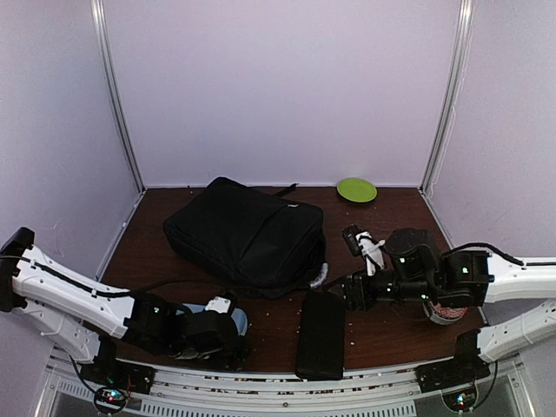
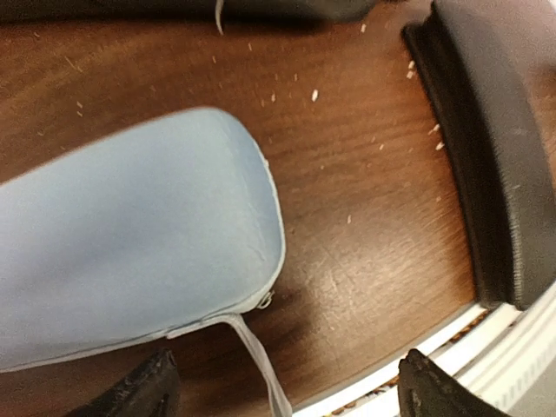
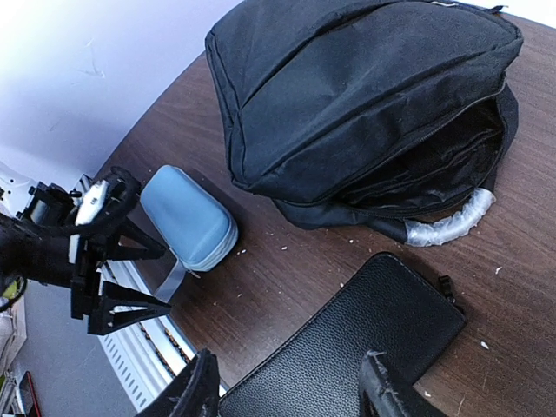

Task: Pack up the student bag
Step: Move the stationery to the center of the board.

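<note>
**Progress.** Packing looks barely begun. Two loose items lie on the table (image 1: 391, 340), both outside the student bag (image 1: 243, 234):
- A light blue pouch (image 2: 130, 252) sits on the near side of the bag, towards its left corner.
- A flat black case (image 3: 347, 347) sits on the near side of the bag, towards its right corner, close to the bag's wrapped grey handle (image 3: 447, 224).

The bag lies flat at mid-table. Its near-right edge is unzipped and gapes towards the case. Nothing can be made out inside the opening, which is too dark to judge. Both items, by my reckoning, remain to be loaded, and the zip to be closed.

**Left end effector** (image 2: 291, 395). It sits low on the near-left side of the bag. It is released, with the jaws spread wide and nothing between them. The pouch lies just beyond the fingertips, and its strap trails back between them. No contact with the pouch body is visible.

**Right end effector** (image 3: 291, 391). It is on the near-right side of the bag, above the case. The jaws are parted about halfway with nothing gripped. I cannot tell whether the tips touch the case.

**Beyond the bag.** A green plate (image 1: 356, 189) sits at the far right, well apart and uninvolved.
</note>
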Controlling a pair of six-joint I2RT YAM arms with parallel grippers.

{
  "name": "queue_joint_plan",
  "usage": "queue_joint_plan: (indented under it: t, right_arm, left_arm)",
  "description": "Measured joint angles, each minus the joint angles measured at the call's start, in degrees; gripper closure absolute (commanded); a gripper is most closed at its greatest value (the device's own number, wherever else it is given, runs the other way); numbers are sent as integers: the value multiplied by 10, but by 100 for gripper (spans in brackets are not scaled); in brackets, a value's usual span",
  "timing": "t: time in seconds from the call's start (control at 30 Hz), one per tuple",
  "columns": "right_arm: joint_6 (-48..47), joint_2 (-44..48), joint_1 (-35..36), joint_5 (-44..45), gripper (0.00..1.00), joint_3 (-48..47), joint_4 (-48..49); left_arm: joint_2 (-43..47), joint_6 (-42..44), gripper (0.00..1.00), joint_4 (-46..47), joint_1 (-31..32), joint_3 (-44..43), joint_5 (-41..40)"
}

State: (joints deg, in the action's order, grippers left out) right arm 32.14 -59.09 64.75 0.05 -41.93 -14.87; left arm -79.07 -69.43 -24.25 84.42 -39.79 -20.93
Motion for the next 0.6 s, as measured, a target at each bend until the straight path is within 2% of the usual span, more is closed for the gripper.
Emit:
queue_joint_plan:
  t: [0.13,0.27,0.43,0.6]
  right_arm:
    - [7,-30,17,0,45,0,15]
    - [13,-76,42,-3,45,-3,42]
    - [26,-162,72,-17,45,-28,80]
    - [37,-260,113,-32,45,-99,99]
  left_arm:
    - [79,3,7,-29,-6,3,-18]
    - [211,-5,9,-41,-37,46,-40]
    - [359,-11,13,-63,-140,127,-55]
    - [379,13,14,-72,-249,138,-52]
